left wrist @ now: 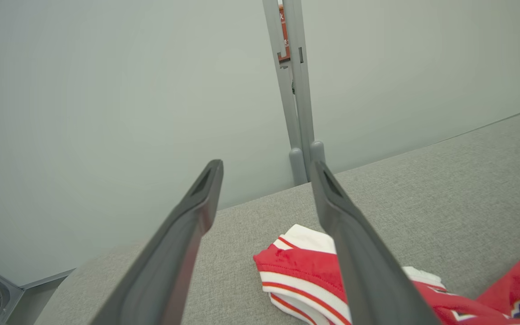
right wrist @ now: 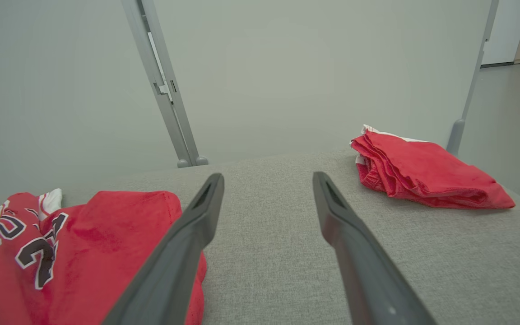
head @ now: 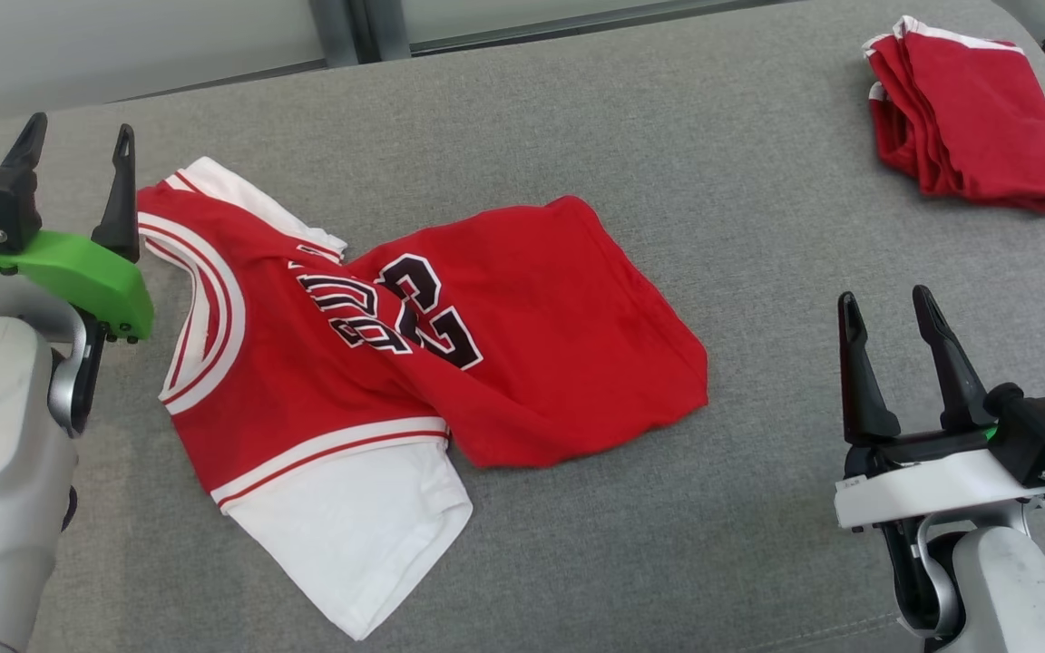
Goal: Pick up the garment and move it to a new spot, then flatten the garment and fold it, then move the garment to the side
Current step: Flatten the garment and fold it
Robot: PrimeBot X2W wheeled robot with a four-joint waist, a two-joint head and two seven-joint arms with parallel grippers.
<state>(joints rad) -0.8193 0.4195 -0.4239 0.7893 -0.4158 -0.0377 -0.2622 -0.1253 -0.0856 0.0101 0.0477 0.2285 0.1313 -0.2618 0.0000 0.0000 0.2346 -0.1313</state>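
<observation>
A red jersey with white sleeves, white trim and black numerals, the garment point(head: 395, 354), lies crumpled on the grey padded table point(head: 668, 136), left of centre. Its collar end point(left wrist: 296, 266) shows low in the left wrist view, and its red body point(right wrist: 84, 253) fills the lower left of the right wrist view. My left gripper point(head: 78, 150) hovers open just left of the collar, holding nothing. My right gripper point(head: 890, 313) stands open to the right of the jersey, apart from it, nothing between its fingers.
A second red garment point(head: 976, 113), folded, lies at the table's far right corner and appears again as a folded red pile point(right wrist: 422, 169) in the right wrist view. Pale wall panels and a grey post point(left wrist: 294, 90) stand behind the table's far edge.
</observation>
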